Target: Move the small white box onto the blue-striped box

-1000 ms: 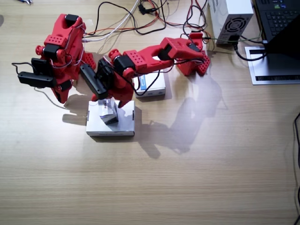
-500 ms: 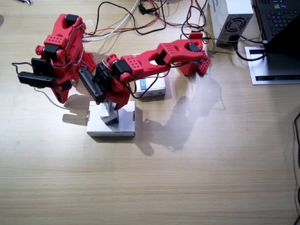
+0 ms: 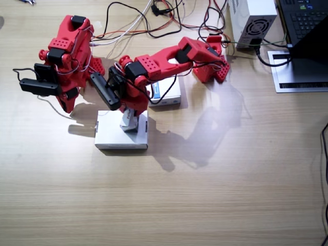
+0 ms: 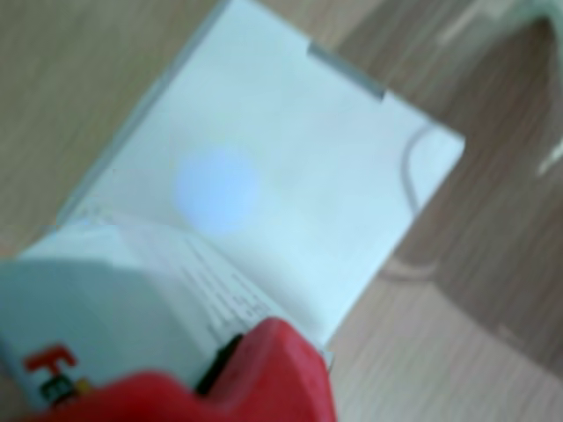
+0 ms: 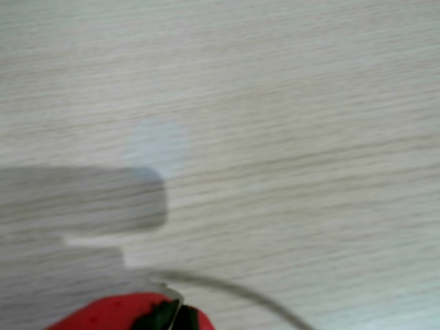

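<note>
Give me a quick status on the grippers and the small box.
Left gripper shut on small white box, over the plain white box. Right gripper parked, state unclear. Blue-striped box not reached; arm above it.

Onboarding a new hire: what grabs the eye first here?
The left arm stretches across the table, its claw shut on the small white box above the large plain white box. The blue-striped box lies half hidden beneath that arm. The right arm stands folded beside them.

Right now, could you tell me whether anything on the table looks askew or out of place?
Yes: the small white box hangs tilted in the left gripper over the plain white flat box, not the blue-striped box behind it. The right gripper hangs idle.
</note>
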